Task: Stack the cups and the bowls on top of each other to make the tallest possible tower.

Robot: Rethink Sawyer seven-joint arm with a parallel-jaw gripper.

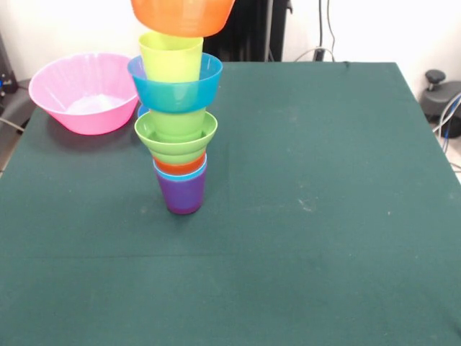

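The tower stands left of the table's middle on a purple cup (181, 196). Nested above it are a light blue cup (180, 173) and an orange cup (180, 165), of which only the rims show. Higher up come a ridged green bowl (176, 135), a blue bowl (175, 88), a yellow-green cup (171, 56) and an orange bowl (184, 14) cut off by the top edge. A large pink bowl (83, 92) sits alone at the far left. A sliver of another blue bowl (141, 110) peeks out behind the tower. No gripper shows.
The green table cloth (310, 216) stretches wide to the right and front of the tower. Off the table's right edge stands a black device (441, 97) with cables. Dark equipment (252, 32) rises behind the far edge.
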